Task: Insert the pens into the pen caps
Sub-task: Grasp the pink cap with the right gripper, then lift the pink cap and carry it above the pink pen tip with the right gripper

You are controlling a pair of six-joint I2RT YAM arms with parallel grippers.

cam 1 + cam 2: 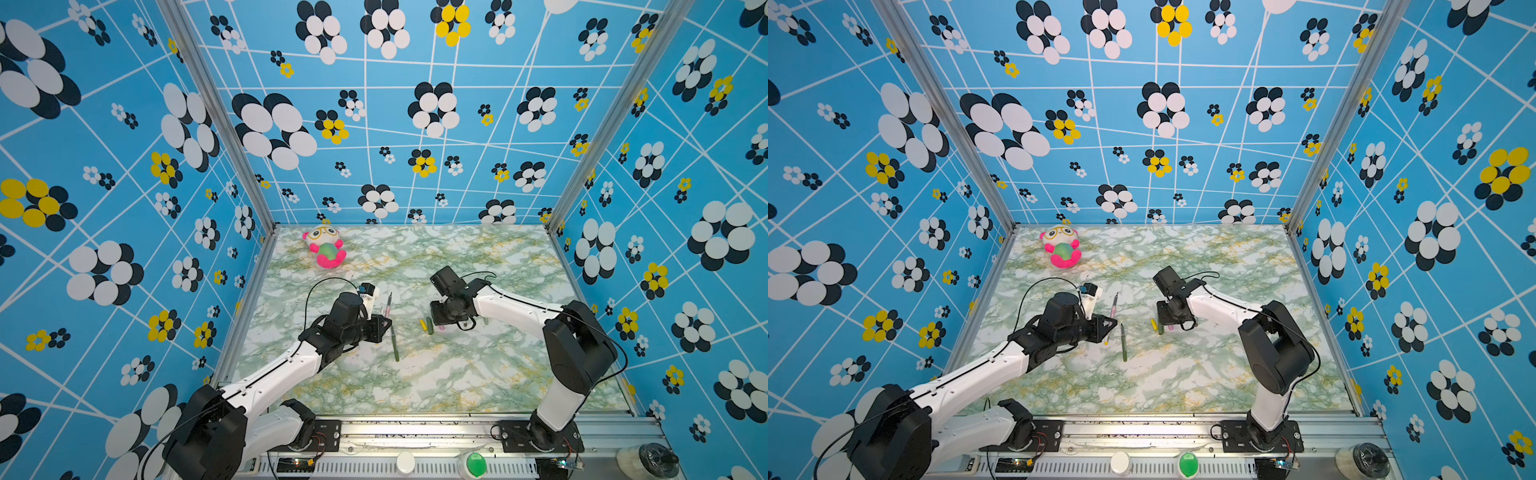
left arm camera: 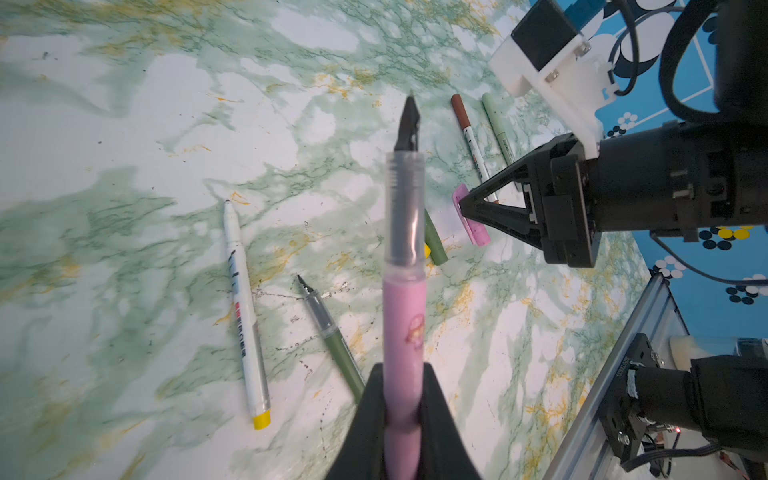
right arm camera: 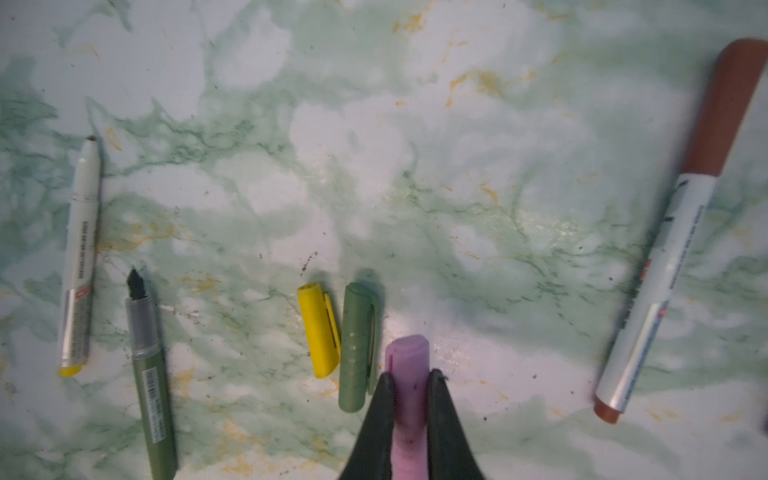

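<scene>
- Locate the pink pen (image 2: 404, 316) closest to the left wrist camera. The left tool (image 2: 405, 372) pinches its barrel from both sides, and the bare black nib points away from the tool.
- Check the pink cap (image 3: 407, 353). It is clamped between the fingers of the right tool (image 3: 410, 376), low at the marbled counter (image 3: 457, 166). You cannot tell whether it rests on the surface or hangs just clear of it.
- Note the dark green cap (image 3: 357, 345) lying flat just beside the pink cap, with the yellow cap (image 3: 318, 328) close against its other side.
- Find the dark green pen (image 3: 147, 365), uncapped, lying well apart from those caps. The white pen with the yellow end (image 3: 81, 257), also uncapped, lies near it.
- Observe the white pen with the brown cap (image 3: 665, 249) fitted, lying on the opposite side of the right tool. The pale green pen (image 2: 496, 124) lies alongside it, cap on.
- Disregard the plush toy (image 1: 326, 247) at the far left corner of the counter, well apart from the pens.
</scene>
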